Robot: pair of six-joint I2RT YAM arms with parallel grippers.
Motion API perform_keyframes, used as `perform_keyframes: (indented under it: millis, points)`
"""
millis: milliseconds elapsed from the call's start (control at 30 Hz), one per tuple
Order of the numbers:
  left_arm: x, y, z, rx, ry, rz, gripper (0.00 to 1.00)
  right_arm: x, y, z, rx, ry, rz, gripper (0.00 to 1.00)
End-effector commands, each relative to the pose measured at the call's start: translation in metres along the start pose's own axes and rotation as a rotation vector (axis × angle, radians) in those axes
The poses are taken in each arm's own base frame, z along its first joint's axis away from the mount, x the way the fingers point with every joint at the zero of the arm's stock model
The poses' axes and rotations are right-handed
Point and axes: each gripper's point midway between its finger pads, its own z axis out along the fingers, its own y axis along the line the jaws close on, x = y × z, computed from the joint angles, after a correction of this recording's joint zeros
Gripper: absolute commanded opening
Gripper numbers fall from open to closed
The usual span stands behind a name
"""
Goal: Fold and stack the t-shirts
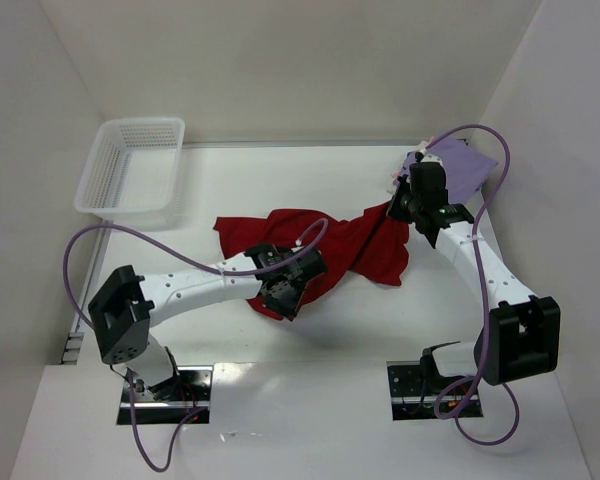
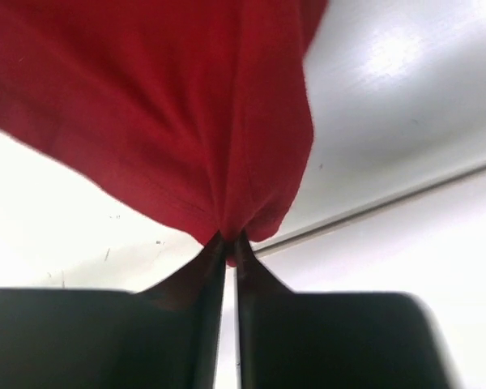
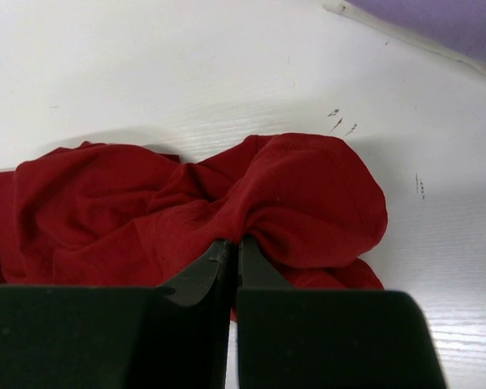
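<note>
The dark red t-shirt (image 1: 350,245) lies crumpled across the middle of the table. My left gripper (image 1: 283,297) is shut on its near edge, and the cloth (image 2: 186,121) hangs from the closed jaws in the left wrist view. My right gripper (image 1: 400,212) is shut on the shirt's far right end, with the cloth (image 3: 227,203) bunched at its closed jaws. The folded lavender t-shirt (image 1: 460,165) lies at the back right, behind the right gripper, with a pink edge (image 1: 393,180) showing beside it. A strip of the lavender shirt (image 3: 437,20) shows in the right wrist view.
A white mesh basket (image 1: 132,165) stands at the back left. White walls close in the table on the left, back and right. Purple cables loop from both arms.
</note>
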Motion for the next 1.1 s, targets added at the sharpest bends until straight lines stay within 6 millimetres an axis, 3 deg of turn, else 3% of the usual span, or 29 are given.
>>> perform_keyframes:
  millis: [0,233,333,433,533,633,800,933,1067]
  points:
    - [0.008,0.032,-0.002,-0.1,0.003,-0.116,0.2,-0.017,0.004,-0.006,-0.022,-0.067,-0.002,0.0]
    - [-0.015,0.065,0.013,-0.155,-0.017,-0.229,0.21,-0.018,0.006,-0.006,-0.035,-0.072,-0.001,0.0]
    - [-0.032,0.059,0.016,-0.064,-0.053,-0.21,0.24,-0.018,0.006,-0.006,-0.035,-0.072,-0.001,0.0]
    - [-0.027,0.054,0.02,-0.038,-0.027,-0.19,0.37,-0.018,0.006,-0.006,-0.035,-0.072,-0.001,0.0]
    - [-0.019,0.057,0.039,-0.068,0.026,-0.161,0.42,-0.018,0.006,-0.006,-0.035,-0.072,-0.001,0.0]
    - [-0.016,0.058,0.044,-0.077,0.044,-0.15,0.46,-0.018,0.006,-0.006,-0.035,-0.072,-0.001,0.0]
    - [-0.014,0.055,0.046,-0.061,0.053,-0.15,0.46,-0.017,0.004,-0.003,-0.022,-0.067,-0.002,0.0]
    - [-0.004,0.064,0.049,-0.088,0.069,-0.177,0.47,-0.017,0.004,-0.003,-0.022,-0.067,-0.002,0.0]
    - [-0.016,0.071,0.041,-0.073,0.025,-0.227,0.55,-0.017,0.004,-0.003,-0.022,-0.067,-0.002,0.0]
